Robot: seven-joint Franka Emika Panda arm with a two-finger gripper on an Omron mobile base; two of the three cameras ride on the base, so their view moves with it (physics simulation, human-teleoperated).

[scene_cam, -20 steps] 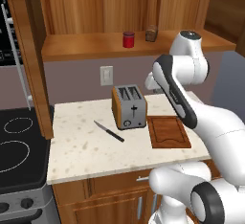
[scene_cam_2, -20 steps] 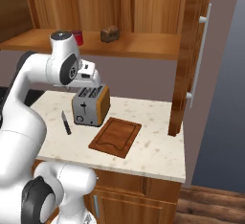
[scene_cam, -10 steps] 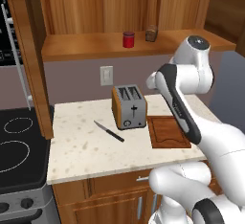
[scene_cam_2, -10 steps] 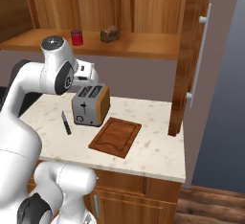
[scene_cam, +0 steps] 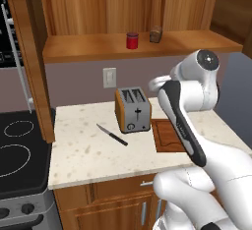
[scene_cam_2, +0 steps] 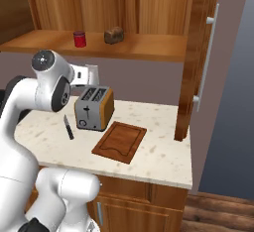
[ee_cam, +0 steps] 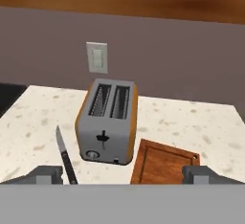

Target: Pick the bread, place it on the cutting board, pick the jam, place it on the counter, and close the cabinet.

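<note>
The red jam (scene_cam: 132, 41) and the brown bread (scene_cam: 156, 34) stand side by side on the open cabinet's shelf (scene_cam: 98, 49), the jam (scene_cam_2: 79, 38) to the left of the bread (scene_cam_2: 114, 34). The cutting board (scene_cam_2: 120, 141) lies bare on the counter (scene_cam_2: 158, 142), right of the toaster; my arm partly hides the board (scene_cam: 167, 136). My gripper (ee_cam: 122, 174) is open and empty, its fingertips (ee_cam: 45, 174) wide apart. It hangs over the counter's front, below the shelf, looking at the toaster and the board (ee_cam: 165, 163).
A silver toaster (scene_cam: 133, 110) stands mid-counter with a black-handled knife (scene_cam: 112, 134) left of it. The cabinet doors stand open at both ends, left (scene_cam: 29, 52) and right (scene_cam_2: 201, 52). A black stovetop (scene_cam: 15, 150) lies left of the counter. A wall outlet (ee_cam: 97, 57) sits behind the toaster.
My arm's upper joint has drawn back and down a little, away from the shelf. The jam, bread, board and toaster have not moved.
</note>
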